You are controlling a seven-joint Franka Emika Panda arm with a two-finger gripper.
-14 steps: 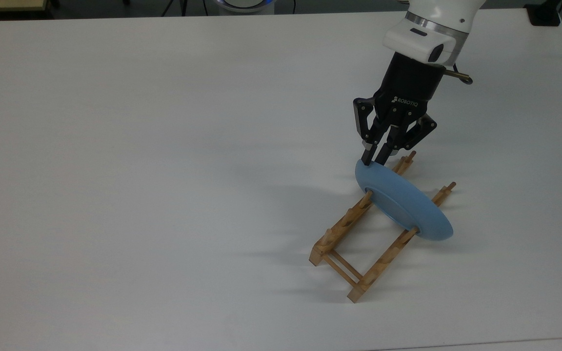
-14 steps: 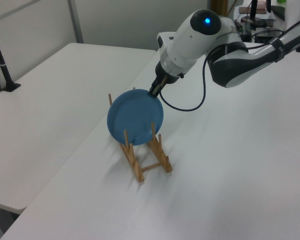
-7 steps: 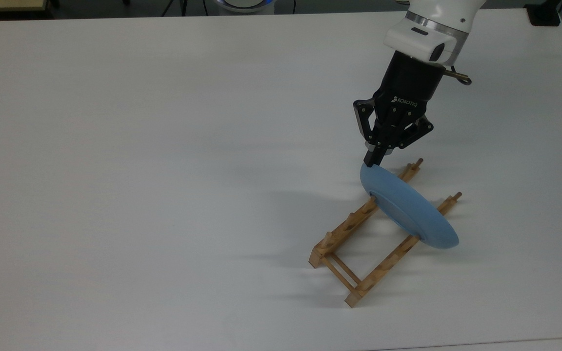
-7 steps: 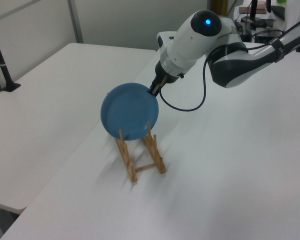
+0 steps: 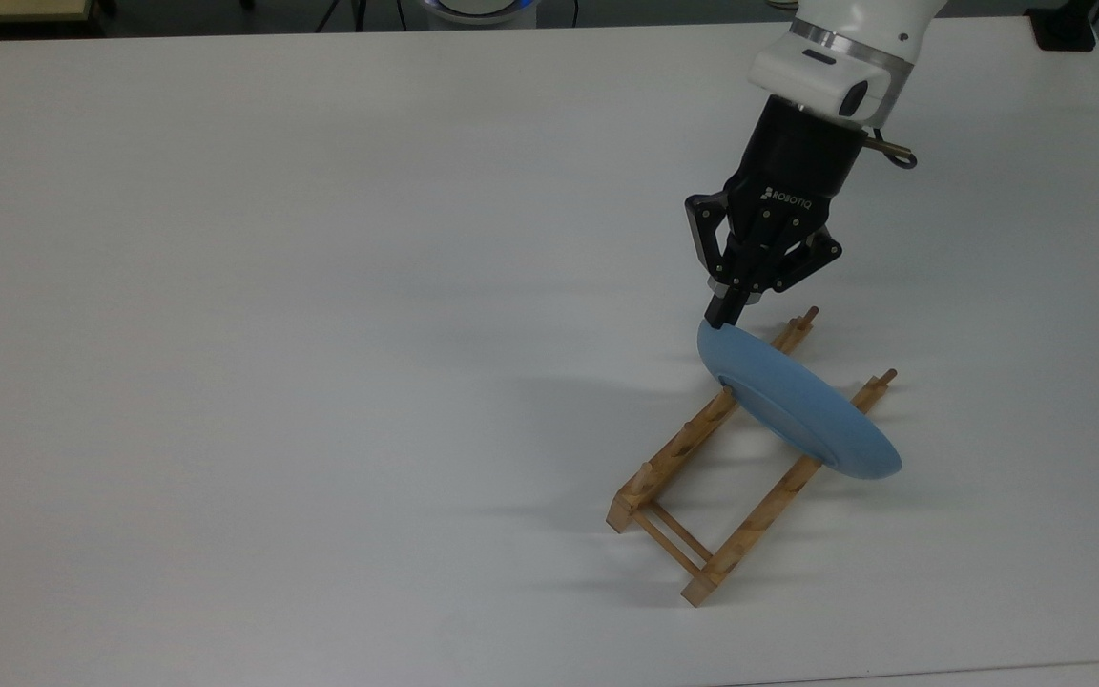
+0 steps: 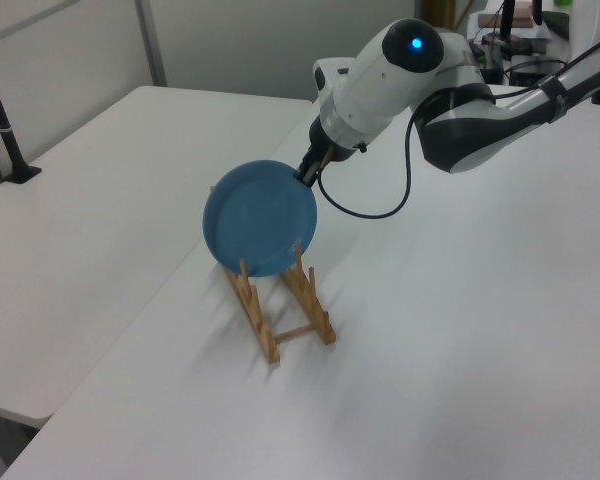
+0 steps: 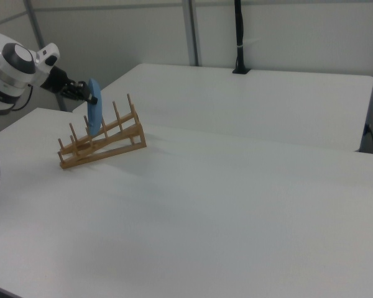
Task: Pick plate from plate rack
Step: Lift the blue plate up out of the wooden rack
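A light-blue plate (image 5: 798, 405) stands on edge, tilted, with its lower part between the pegs of the wooden plate rack (image 5: 673, 453). My gripper (image 5: 723, 317) reaches down at a slant from the top view's upper right and is shut on the plate's top rim. In the left view the plate (image 6: 260, 218) faces the camera above the rack (image 6: 280, 312), and the gripper (image 6: 306, 176) pinches its upper right edge. In the right view the plate (image 7: 94, 115) is seen edge-on among the pegs of the rack (image 7: 102, 139), with the gripper (image 7: 86, 93) at its top.
The rack stands on a wide white table (image 5: 321, 286). A black cable (image 6: 380, 205) loops from the arm above the table. A second white table (image 7: 267, 99) lies behind, with a dark post (image 7: 239, 37) at its far edge.
The fingers went from straddling the plate's rim to shut on it. The plate then rose slightly and shifted toward the left view's left. The rack shifted a little with it.
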